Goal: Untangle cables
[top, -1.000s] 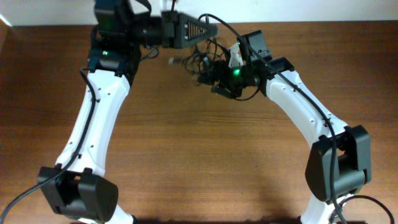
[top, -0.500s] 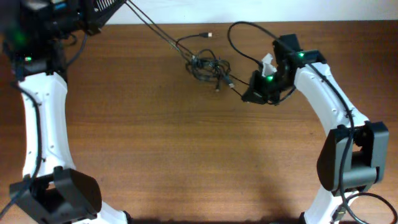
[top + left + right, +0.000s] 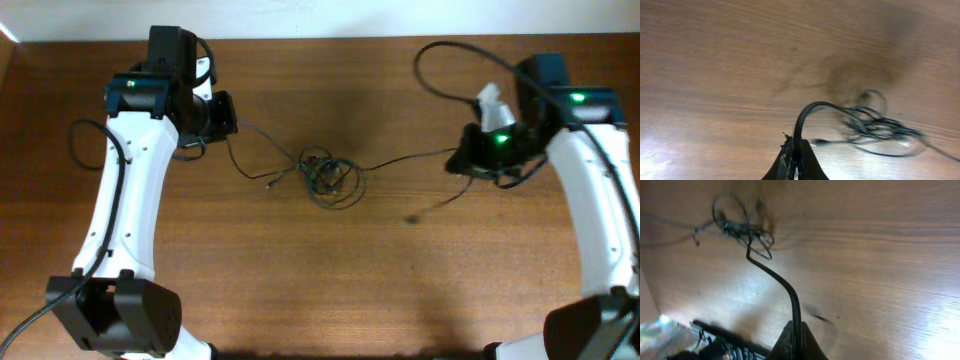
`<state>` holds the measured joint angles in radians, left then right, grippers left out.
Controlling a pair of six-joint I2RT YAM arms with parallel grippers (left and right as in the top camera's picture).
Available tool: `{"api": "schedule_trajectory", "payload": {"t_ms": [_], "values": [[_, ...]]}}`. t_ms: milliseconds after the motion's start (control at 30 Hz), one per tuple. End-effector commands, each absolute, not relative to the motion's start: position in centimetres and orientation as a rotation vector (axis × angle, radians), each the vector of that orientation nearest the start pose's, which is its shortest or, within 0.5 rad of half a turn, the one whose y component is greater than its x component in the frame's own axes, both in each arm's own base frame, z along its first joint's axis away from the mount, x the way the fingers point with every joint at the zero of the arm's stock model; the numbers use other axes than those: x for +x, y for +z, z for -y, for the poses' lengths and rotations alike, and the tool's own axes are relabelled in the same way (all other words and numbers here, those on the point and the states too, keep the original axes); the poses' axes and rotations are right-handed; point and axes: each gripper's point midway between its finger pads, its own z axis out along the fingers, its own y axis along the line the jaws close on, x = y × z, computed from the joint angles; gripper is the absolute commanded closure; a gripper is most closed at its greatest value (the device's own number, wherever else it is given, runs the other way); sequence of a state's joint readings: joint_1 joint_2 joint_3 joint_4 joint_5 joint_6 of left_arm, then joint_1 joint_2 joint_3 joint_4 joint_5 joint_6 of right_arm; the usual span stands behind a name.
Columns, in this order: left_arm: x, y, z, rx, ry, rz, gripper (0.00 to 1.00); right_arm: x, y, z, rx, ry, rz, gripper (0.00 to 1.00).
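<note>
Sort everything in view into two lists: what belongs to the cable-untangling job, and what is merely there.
Belongs to the job:
cables
left gripper and right gripper, each shut on a cable strand

Merely there:
wooden table
thick black wires on the arms

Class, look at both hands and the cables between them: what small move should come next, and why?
Probably draw the left hand and right hand slightly farther apart. Each is shut on a strand, yet the cables sit bunched in a knot midway between them, with slack loops around it; gentle tension may loosen it.
</note>
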<state>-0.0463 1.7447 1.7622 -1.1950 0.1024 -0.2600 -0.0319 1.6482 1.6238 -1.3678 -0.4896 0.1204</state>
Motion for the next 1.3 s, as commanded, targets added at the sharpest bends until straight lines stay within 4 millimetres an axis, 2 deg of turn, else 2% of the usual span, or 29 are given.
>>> {"api": "schedule_trajectory", "payload": {"t_ms": [0,33,67,167,200,267,300,367,400,433,467,500,533,567,633,667,733,800,833,867,933,1000,1067,1100,1133,1167,1233,1267], "values": [[40.0,21.5,-1.5,-0.343,0.100,-2.716,1.00,32.7,24.4,-2.8,0.266,0.633,-2.784,0.96],[39.9,21.5,-2.7,-0.382,0.108,-2.710,1.00,32.1,24.7,-0.6,0.358,0.603,-2.771,0.96],[39.8,21.5,-3.5,-0.411,0.112,-2.707,1.00,31.7,24.6,0.6,0.422,0.595,-2.774,0.96],[39.6,21.4,-3.6,-0.423,0.086,-2.718,0.96,30.6,23.9,2.0,0.490,0.523,-2.818,0.96],[39.3,21.2,-3.2,-0.418,0.054,-2.736,0.93,30.3,23.8,1.9,0.494,0.529,-2.832,0.96],[38.9,21.0,-1.6,-0.399,-0.065,-2.771,0.92,29.9,23.7,1.2,0.475,0.539,-2.860,0.96],[38.5,20.9,-0.3,-0.359,-0.147,-2.795,0.91,29.9,23.5,0.0,0.423,0.546,-2.878,0.96],[38.3,20.9,1.4,-0.253,-0.218,-2.815,0.69,29.8,23.1,-1.9,0.335,0.557,-2.914,0.92],[38.0,20.9,2.5,-0.187,-0.227,-2.830,0.44,30.0,22.4,-2.5,0.293,0.524,-2.947,0.59],[38.0,20.9,2.9,-0.140,-0.227,-2.833,0.33,30.1,22.0,-2.5,0.290,0.499,-2.966,0.37],[38.2,21.1,4.6,0.041,-0.277,-2.811,0.25,30.5,21.4,-1.9,0.315,0.472,-2.977,0.09],[38.7,21.7,7.0,0.208,-0.385,-2.755,0.23,30.7,21.2,-0.7,0.390,0.404,-2.970,0.01],[39.1,22.3,8.7,0.305,-0.451,-2.699,0.20,30.8,21.1,1.2,0.473,0.323,-2.957,0.01],[39.8,22.8,10.7,0.369,-0.478,-2.644,0.20,30.7,21.1,2.5,0.530,0.316,-2.941,0.01],[40.3,22.4,14.7,0.496,-0.503,-2.596,0.18,30.5,21.1,4.0,0.604,0.311,-2.923,0.01],[40.2,21.3,16.8,0.559,-0.521,-2.605,0.18,30.5,21.1,4.1,0.604,0.310,-2.922,0.01],[39.9,17.1,21.0,0.671,-0.554,-2.670,0.18,30.7,21.1,4.1,0.602,0.309,-2.917,0.01],[39.3,12.3,24.1,0.766,-0.571,-2.745,0.23,30.7,21.1,4.1,0.601,0.310,-2.917,0.01],[39.1,10.7,24.7,0.769,-0.573,-2.783,0.26,30.7,21.1,4.1,0.601,0.310,-2.918,0.01],[38.8,8.1,25.3,0.756,-0.573,-2.847,0.35,30.6,21.1,4.0,0.602,0.310,-2.921,0.01],[38.8,4.8,25.6,0.715,-0.567,-2.921,0.48,30.6,21.1,4.0,0.602,0.311,-2.920,0.01],[39.1,3.0,25.8,0.681,-0.568,-2.948,0.65,30.6,21.1,4.0,0.602,0.311,-2.920,0.01],[39.3,2.3,25.9,0.681,-0.568,-2.948,0.68,30.6,21.1,4.0,0.602,0.311,-2.920,0.01],[39.3,1.9,25.9,0.676,-0.567,-2.956,0.92,30.6,21.1,4.0,0.602,0.311,-2.920,0.01],[39.4,2.0,25.9,0.671,-0.568,-2.954,1.00,30.6,21.1,4.0,0.602,0.311,-2.919,0.01],[39.9,2.3,26.1,0.652,-0.572,-2.941,1.00,30.7,21.1,4.0,0.600,0.315,-2.916,0.01],[41.4,5.8,26.1,0.615,-0.588,-2.916,1.00,30.8,21.2,3.7,0.596,0.343,-2.913,0.01],[42.1,8.7,26.0,0.607,-0.591,-2.897,1.00,30.9,21.2,3.4,0.593,0.372,-2.909,0.01]]}}
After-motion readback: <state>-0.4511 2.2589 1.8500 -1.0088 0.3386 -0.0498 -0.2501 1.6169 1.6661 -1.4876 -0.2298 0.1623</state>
